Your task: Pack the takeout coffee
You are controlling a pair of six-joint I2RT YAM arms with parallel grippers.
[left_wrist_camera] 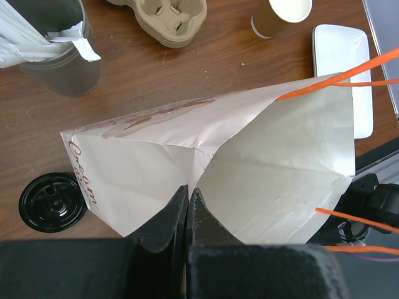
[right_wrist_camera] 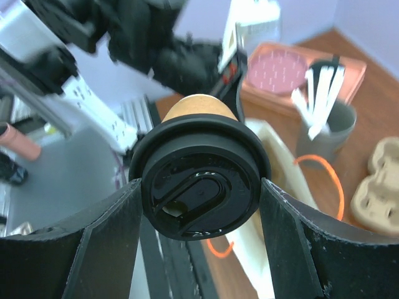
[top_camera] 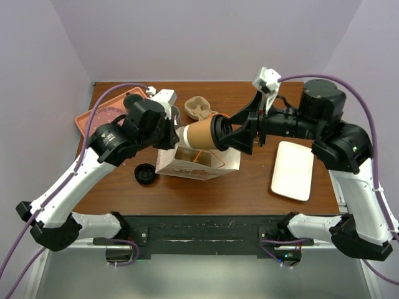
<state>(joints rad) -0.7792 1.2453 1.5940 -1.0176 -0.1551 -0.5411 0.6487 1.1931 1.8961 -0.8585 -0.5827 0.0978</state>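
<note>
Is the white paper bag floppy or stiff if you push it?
Probably floppy: the paper bag shows creases, and its wall folds where the left pincer pinches it. Thin paper, likely light, so a push might slide or tip it.

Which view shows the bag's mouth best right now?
Left wrist: it looks straight into the open bag, whose near edge the left fingers pinch. In the top view the cup hangs over the mouth and hides much of it. Right wrist shows only a rim sliver behind the cup.
</note>
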